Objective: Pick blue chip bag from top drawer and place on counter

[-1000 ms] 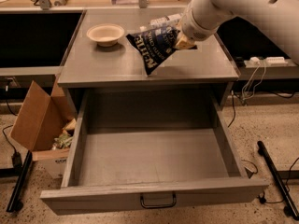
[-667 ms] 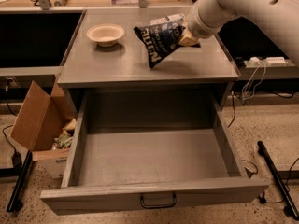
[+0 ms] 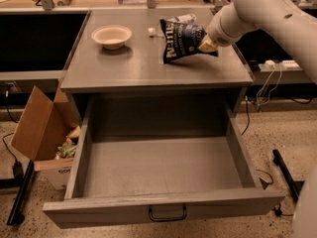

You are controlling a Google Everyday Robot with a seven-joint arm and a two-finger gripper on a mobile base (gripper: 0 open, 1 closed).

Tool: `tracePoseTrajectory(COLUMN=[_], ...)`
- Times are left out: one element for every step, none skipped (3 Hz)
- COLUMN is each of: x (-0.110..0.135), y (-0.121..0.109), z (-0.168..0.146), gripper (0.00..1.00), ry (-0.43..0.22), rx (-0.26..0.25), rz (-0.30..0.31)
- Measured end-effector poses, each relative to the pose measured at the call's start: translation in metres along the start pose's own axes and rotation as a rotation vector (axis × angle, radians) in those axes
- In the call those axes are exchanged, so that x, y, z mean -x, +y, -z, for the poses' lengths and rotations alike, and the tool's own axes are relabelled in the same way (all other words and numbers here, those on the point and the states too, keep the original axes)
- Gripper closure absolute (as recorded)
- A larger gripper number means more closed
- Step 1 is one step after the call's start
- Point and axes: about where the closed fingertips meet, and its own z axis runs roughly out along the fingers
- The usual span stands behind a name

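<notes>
The blue chip bag (image 3: 181,39), dark navy with white lettering, hangs tilted over the right half of the counter (image 3: 138,66), its lower edge close to or touching the surface. My gripper (image 3: 207,44) is shut on the bag's right edge, at the end of the white arm coming in from the upper right. The top drawer (image 3: 163,209) is pulled fully open below the counter, and its grey inside holds nothing.
A cream bowl (image 3: 112,35) sits on the counter's left rear. A small white object (image 3: 151,31) lies near the bag. An open cardboard box (image 3: 42,133) with trash stands on the floor left of the cabinet. Cables and a black bar lie right.
The arm has carried the bag further back and to the right over the counter, and lower toward its surface. The drawer has not moved.
</notes>
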Motion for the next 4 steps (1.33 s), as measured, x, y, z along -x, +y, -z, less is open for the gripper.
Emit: tracePoseTrajectory(x=[-0.016,-0.0165,-0.0165,-0.0165], y=[-0.0086,-0.0088,-0.0087,-0.0087], z=[-0.0125,-0.0132,-0.0132,-0.0132], gripper=[1.0,0.82,0.57,0.34], ry=[0.015,0.016,0.016,0.016], rx=[-0.01,-0.01,-0.01,-0.01], rz=[-0.042,-0.044,-0.044,-0.044])
